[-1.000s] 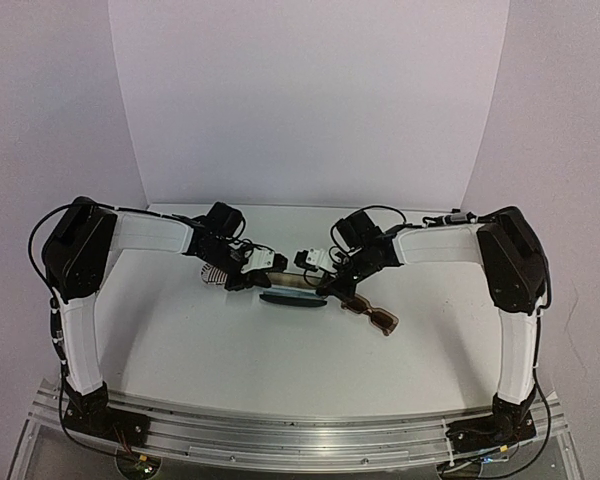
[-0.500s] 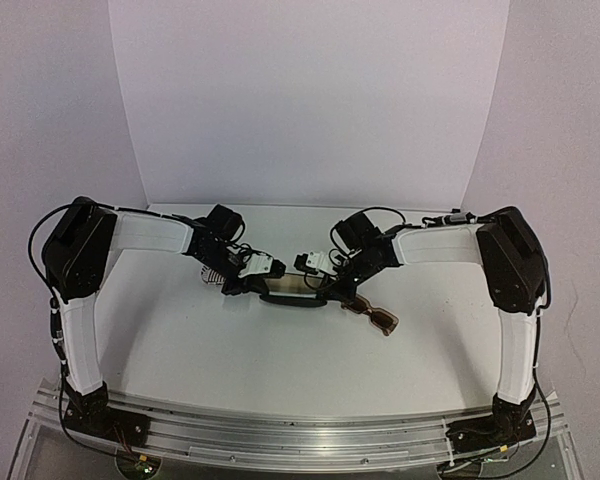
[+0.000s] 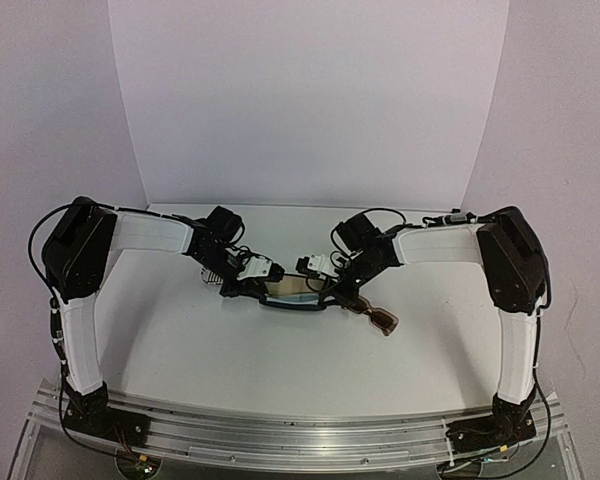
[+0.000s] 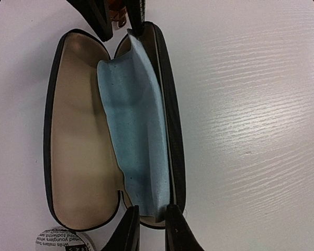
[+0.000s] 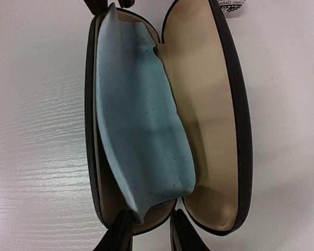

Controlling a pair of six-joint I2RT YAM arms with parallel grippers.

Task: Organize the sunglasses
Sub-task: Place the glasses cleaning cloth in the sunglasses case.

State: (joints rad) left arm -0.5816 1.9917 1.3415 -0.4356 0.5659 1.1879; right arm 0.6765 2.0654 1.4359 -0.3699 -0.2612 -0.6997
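Our left gripper stands narrowly parted astride one end of the open black case, and our right gripper stands likewise at the other end. The brown sunglasses lie on the desk just beside the right gripper, outside the case.

A white table sits inside a small enclosed booth, its painted top showing a faint wood grain in the close views. A plain white backdrop panel stands upright along the far edge, flanked by pale lilac side walls (the same tint left and right) that angle outward toward the camera. An aluminium rail runs the width of the near edge. The light is soft and even, casting only weak grey shadows on the tabletop.
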